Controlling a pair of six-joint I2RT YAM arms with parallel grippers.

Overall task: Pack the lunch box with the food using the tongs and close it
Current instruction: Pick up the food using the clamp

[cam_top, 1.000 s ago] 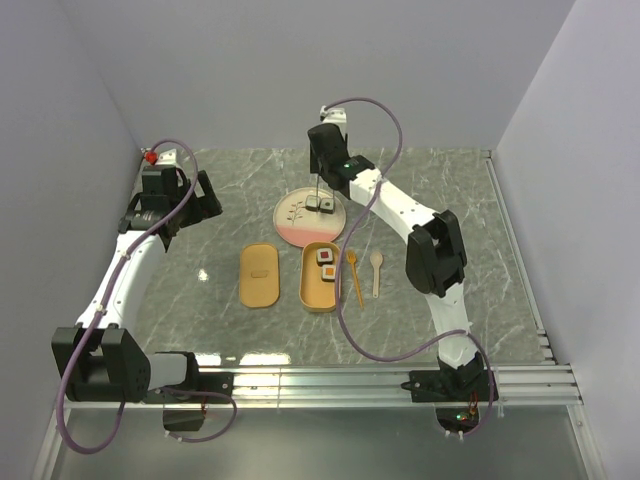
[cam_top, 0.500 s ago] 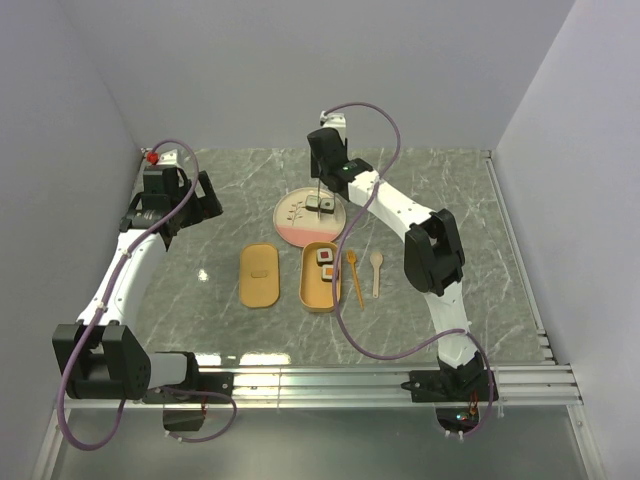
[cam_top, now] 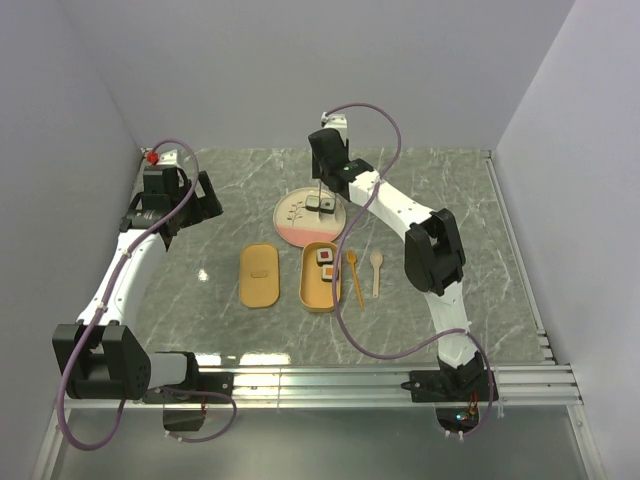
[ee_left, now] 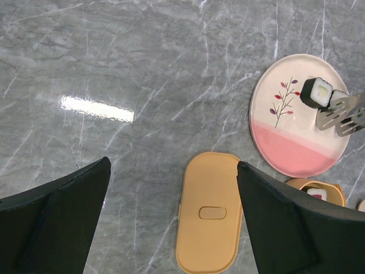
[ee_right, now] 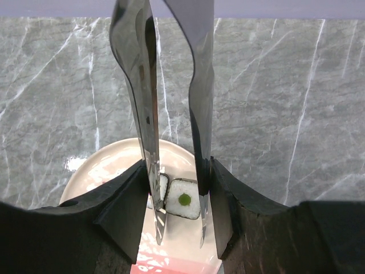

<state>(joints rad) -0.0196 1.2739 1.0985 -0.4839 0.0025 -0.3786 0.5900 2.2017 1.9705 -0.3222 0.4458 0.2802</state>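
We are holding the tongs (ee_right: 171,114) in the right gripper (ee_right: 174,188), their tips straddling one roll (ee_right: 183,199) on the plate (ee_right: 102,165) just below. The squeeze should come only once both tips flank it squarely; a second roll (ee_left: 317,91) is touching it on one side. The lunch box (cam_top: 318,276), two pieces inside, is lying nearer the bases, the lid (cam_top: 259,274) beside it. The left gripper (ee_left: 171,222) is hanging wide open, well apart. Open marble all round.
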